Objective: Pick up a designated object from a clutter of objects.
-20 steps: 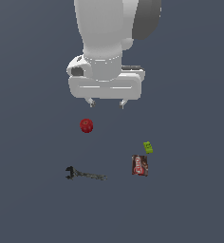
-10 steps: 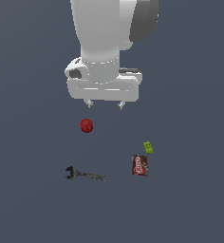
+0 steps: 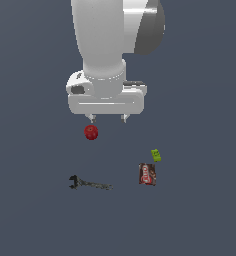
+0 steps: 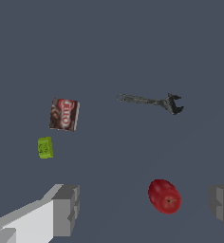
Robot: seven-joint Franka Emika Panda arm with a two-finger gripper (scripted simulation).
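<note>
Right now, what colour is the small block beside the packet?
Bright green block; clearest in the wrist view, next to the brown packet.

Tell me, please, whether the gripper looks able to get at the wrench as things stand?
Probably yes. The wrench lies flat by itself, apart from the red ball, packet and green block. The gripper hangs open above, holding nothing, with nothing between it and the wrench.

You can read only the packet's big logo, its other print is too small. One finger (image 4: 223, 205) is cut off by the wrist view's edge.
</note>
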